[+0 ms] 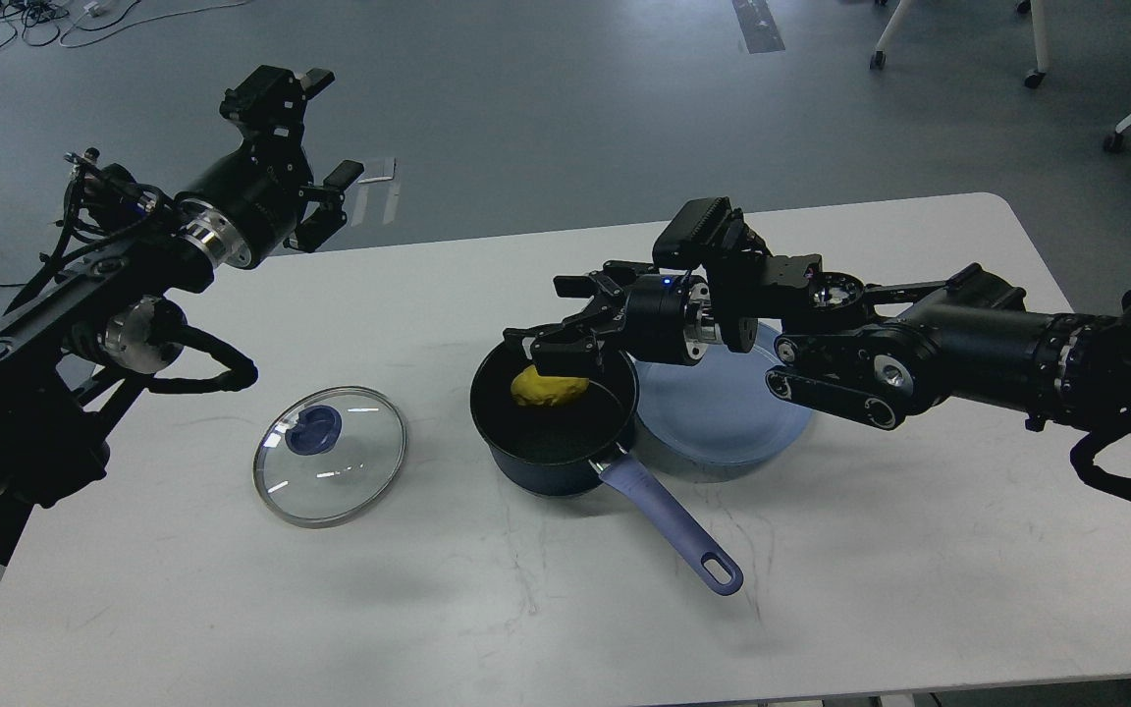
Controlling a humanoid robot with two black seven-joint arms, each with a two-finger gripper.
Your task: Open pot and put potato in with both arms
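The pot stands upright near the middle of the white table, its mouth uncovered; its long handle runs from the near right of the pot's wall toward the table's near edge, slanting right, with the loop hole at the far tip. Inside the pot, against the far wall, lies the potato, its long axis roughly parallel to the table's far edge. The right gripper hangs just above the potato, fingers spread apart; whether they touch it I cannot tell. Touching or just behind the pot on the right sits a shallow blue plate, bare where it shows. The glass lid lies flat on the table left of the pot, apart from it, blue knob upward. The left gripper hangs beyond the table's far left edge, fingers apart, holding nothing.
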